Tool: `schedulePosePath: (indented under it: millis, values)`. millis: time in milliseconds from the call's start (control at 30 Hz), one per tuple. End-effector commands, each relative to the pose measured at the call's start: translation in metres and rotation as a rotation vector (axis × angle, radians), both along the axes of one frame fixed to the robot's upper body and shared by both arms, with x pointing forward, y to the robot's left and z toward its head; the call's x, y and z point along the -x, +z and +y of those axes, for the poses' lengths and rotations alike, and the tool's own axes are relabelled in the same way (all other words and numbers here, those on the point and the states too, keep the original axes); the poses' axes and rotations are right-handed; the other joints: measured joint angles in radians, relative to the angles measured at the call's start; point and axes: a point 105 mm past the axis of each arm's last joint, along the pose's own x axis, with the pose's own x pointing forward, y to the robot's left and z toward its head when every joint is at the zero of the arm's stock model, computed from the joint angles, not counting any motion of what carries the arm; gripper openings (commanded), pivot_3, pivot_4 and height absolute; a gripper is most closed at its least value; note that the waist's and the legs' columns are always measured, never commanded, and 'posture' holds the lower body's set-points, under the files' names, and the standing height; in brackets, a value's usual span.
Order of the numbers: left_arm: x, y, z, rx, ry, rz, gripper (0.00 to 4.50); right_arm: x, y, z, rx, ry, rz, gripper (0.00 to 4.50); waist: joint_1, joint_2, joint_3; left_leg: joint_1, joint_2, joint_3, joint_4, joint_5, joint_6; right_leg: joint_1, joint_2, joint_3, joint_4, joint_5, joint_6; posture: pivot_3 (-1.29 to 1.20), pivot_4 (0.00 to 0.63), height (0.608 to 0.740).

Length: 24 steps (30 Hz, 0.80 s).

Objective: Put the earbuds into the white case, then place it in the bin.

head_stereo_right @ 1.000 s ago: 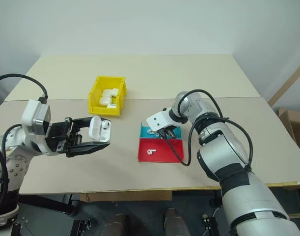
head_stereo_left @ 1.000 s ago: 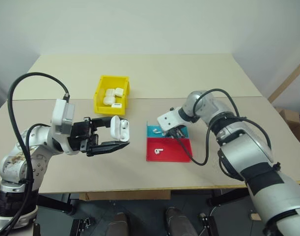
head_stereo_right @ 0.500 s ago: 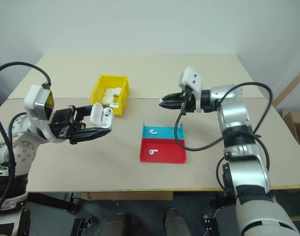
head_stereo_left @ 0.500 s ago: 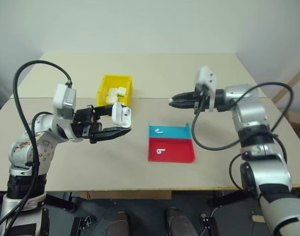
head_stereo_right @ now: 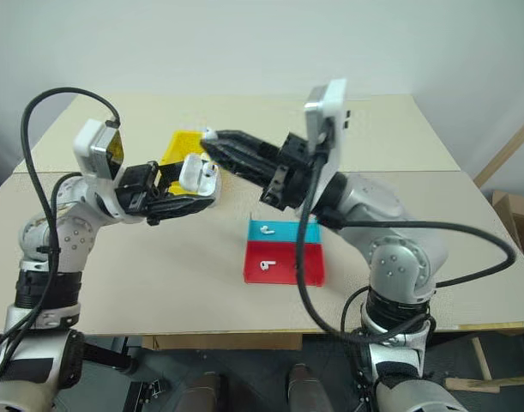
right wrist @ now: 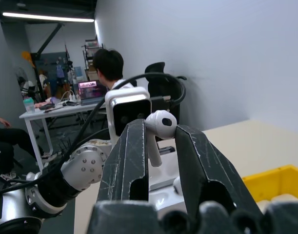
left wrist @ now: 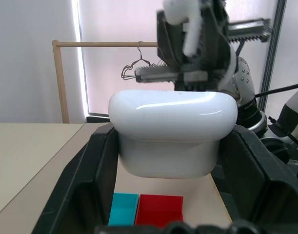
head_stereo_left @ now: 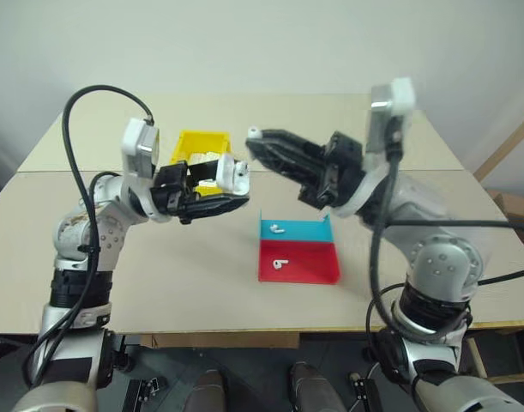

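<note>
Gripping, left tool: the white case was clamped between its fingers, lid open, held above the table in front of the bin.
Gripping, right tool: one earbud was pinched at the fingertips, jaws narrow, stem hanging between them.
Arm poses: both arms were raised over the table, tools pointed at each other, tips close together just beside the case.
Remaining earbuds: one lay in the teal part of the tray, another in the red part.
Bin: yellow, with white cases inside, behind the left tool.
</note>
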Motion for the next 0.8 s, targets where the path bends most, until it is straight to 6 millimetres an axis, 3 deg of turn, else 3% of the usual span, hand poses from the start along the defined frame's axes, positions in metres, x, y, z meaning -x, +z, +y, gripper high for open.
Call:
schedulePosePath:
  millis: [33, 800]
  values:
    - [0.002, 0.01, -0.002, 0.006, -0.016, -0.056, 2.79, 0.006, 0.001, 0.004, 0.011, -0.022, -0.058, 0.65, -0.001, 0.0, 0.0, 0.0, 0.0, 0.0, 0.0, 0.0, 0.0, 0.0, 0.0, 0.0, 0.0, 0.0, 0.0, 0.0, 0.15, 0.74]
    - [0.002, 0.008, 0.003, -0.004, 0.006, -0.064, 2.79, 0.012, -0.024, 0.008, 0.092, -0.027, -0.058, 0.65, -0.001, 0.0, 0.0, 0.0, 0.0, 0.0, 0.0, 0.0, 0.0, 0.0, 0.0, 0.0, 0.0, 0.0, 0.0, 0.0, 0.15, 0.74]
